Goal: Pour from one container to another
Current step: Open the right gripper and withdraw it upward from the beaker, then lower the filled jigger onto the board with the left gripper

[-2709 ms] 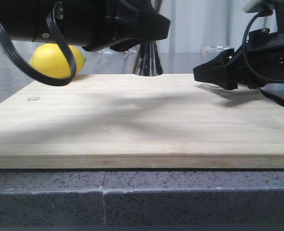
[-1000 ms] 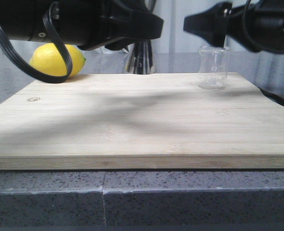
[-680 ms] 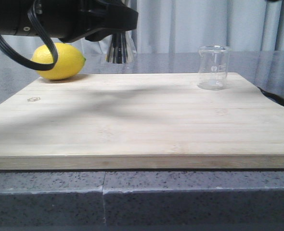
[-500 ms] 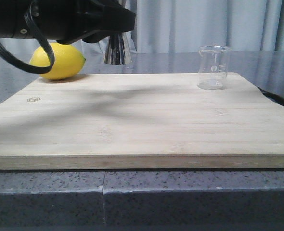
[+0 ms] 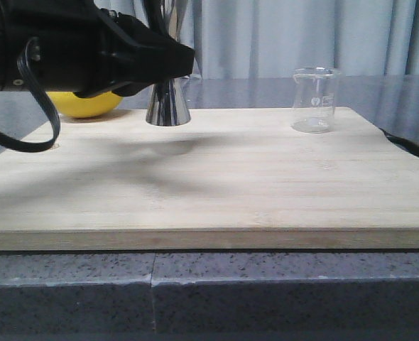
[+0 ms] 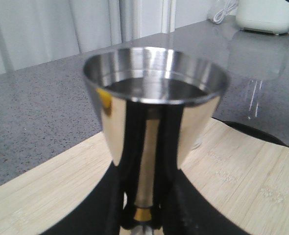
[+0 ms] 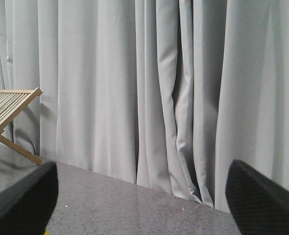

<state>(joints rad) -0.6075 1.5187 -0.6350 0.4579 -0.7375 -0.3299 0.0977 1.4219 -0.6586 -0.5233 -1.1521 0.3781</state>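
Observation:
The steel jigger (image 5: 168,106) hangs upright at the back left of the wooden board (image 5: 216,185), its base low over or on the wood; I cannot tell which. My left gripper (image 5: 174,65) is shut on its waist. In the left wrist view the jigger (image 6: 154,98) fills the frame, black fingers (image 6: 130,161) clasping it just above the gold band (image 6: 143,214). The clear glass beaker (image 5: 314,99) stands alone at the board's back right. My right gripper (image 7: 144,200) is open with nothing between its fingers, faces the curtain, and is outside the front view.
A yellow lemon (image 5: 89,105) lies behind the board's back left corner, mostly hidden by my left arm. A dark speckled counter edge (image 5: 209,284) runs in front of the board. A folding wooden rack (image 7: 7,112) shows in the right wrist view.
My left gripper has carried the jigger left and slightly down over the board. The right gripper let go of the beaker, rose and left the front view. The beaker has stayed put.

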